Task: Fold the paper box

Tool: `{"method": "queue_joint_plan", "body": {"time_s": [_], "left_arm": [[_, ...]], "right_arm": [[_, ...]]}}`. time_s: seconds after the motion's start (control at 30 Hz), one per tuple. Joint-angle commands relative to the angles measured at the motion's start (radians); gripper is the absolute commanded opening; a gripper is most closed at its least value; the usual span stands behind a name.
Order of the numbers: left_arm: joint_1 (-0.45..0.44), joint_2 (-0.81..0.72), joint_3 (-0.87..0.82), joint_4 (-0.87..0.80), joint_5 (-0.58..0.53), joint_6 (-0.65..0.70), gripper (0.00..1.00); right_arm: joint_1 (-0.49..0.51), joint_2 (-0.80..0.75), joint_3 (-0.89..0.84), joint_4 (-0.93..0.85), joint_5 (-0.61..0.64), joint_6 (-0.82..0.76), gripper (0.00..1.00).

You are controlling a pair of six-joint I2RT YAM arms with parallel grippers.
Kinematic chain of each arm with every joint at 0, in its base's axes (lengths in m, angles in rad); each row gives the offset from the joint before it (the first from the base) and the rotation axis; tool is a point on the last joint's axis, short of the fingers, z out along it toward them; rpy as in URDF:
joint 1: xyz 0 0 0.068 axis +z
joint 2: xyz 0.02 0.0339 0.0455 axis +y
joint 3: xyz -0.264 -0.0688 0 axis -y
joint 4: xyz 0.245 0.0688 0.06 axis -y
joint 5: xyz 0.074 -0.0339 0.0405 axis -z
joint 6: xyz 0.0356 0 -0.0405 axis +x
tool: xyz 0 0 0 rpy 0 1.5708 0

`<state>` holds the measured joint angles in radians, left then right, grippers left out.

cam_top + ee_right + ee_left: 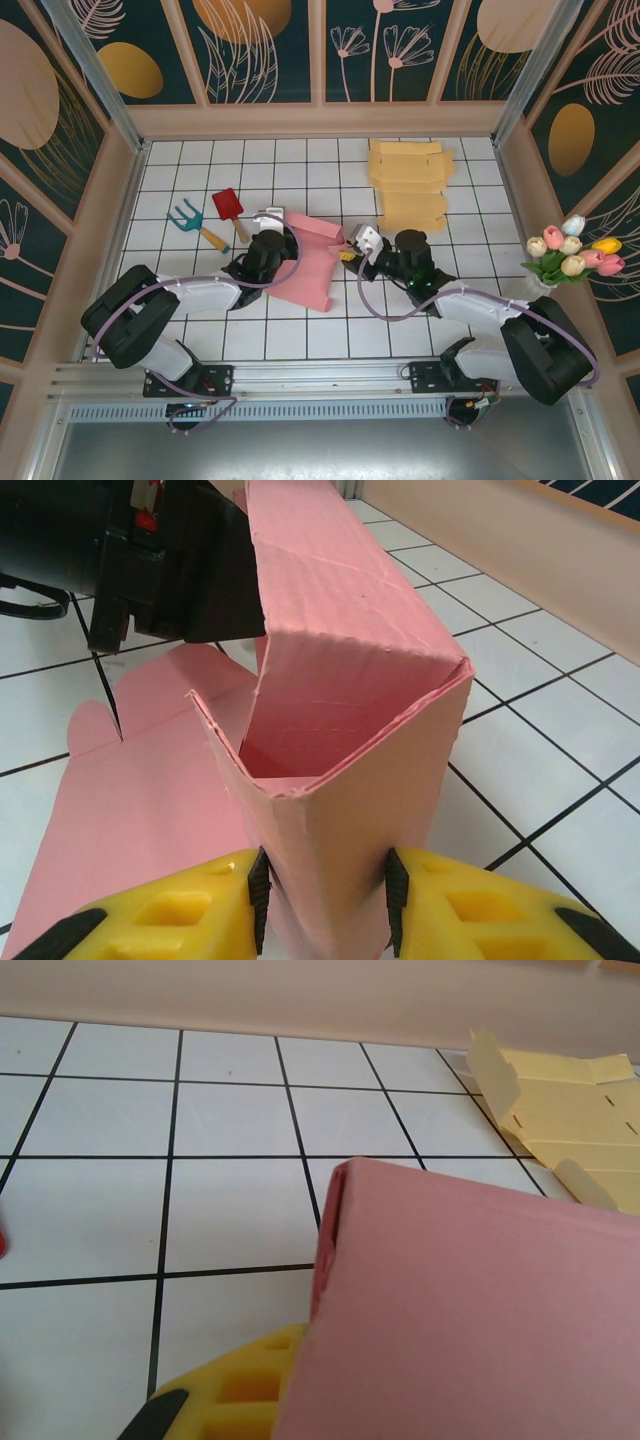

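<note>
Right claw point(326, 895) pinching pink box point(350, 670), arm low

Both arms stretch forward and angle inward, left gripper point(275, 228) pinched tight, right gripper point(325, 890) with fingers point(460, 910) clamped partway closed.

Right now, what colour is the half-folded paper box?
Pink corrugated paper box, clearest in right wrist view.

- Top view: the left gripper point(275, 228) sits under its own wrist housing, so I cannot confirm what its closed jaws bite.
- Left wrist view: the pink box point(480, 1310) runs off the right and bottom edges and hides all but one yellow finger point(235, 1400).
- Left wrist view: the yellow cardboard blanks point(585, 1130) are cut by the right edge.
- Right wrist view: the right gripper point(328, 905) is cropped at the bottom edge, and the box's lower end is lost between its pads.
</note>
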<state>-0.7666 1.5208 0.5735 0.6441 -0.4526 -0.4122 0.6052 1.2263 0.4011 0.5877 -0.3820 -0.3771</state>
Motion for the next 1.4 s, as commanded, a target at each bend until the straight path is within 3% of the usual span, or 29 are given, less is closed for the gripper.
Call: {"method": "queue_joint_plan", "body": {"time_s": [0.0, 0.17, 0.3, 0.5, 0.73, 1.1, 1.37], "left_arm": [[-0.026, -0.033, 0.009, 0.071, 0.084, -0.043, 0.00], [-0.026, -0.005, 0.011, 0.081, 0.103, -0.035, 0.00], [-0.026, 0.021, -0.001, 0.101, 0.112, -0.021, 0.00], [-0.026, 0.027, 0.006, 0.081, 0.070, -0.066, 0.00], [-0.027, 0.041, 0.059, -0.007, -0.035, -0.135, 0.00], [-0.026, 0.076, 0.059, -0.024, -0.018, -0.166, 0.00], [-0.027, 0.091, 0.049, -0.037, -0.038, -0.171, 0.00]], "right_arm": [[0.030, -0.007, -0.018, 0.088, -0.019, 0.067, 0.36], [0.035, 0.002, -0.029, 0.216, 0.088, 0.202, 0.26], [0.031, 0.003, -0.047, 0.302, 0.135, 0.249, 0.25], [0.065, 0.061, -0.034, 0.221, 0.074, 0.120, 0.29], [0.102, 0.155, -0.099, 0.312, 0.072, 0.101, 0.33], [0.196, 0.354, -0.067, 0.566, 0.310, 0.229, 0.35], [0.216, 0.441, -0.004, 0.627, 0.500, 0.322, 0.36]]}}
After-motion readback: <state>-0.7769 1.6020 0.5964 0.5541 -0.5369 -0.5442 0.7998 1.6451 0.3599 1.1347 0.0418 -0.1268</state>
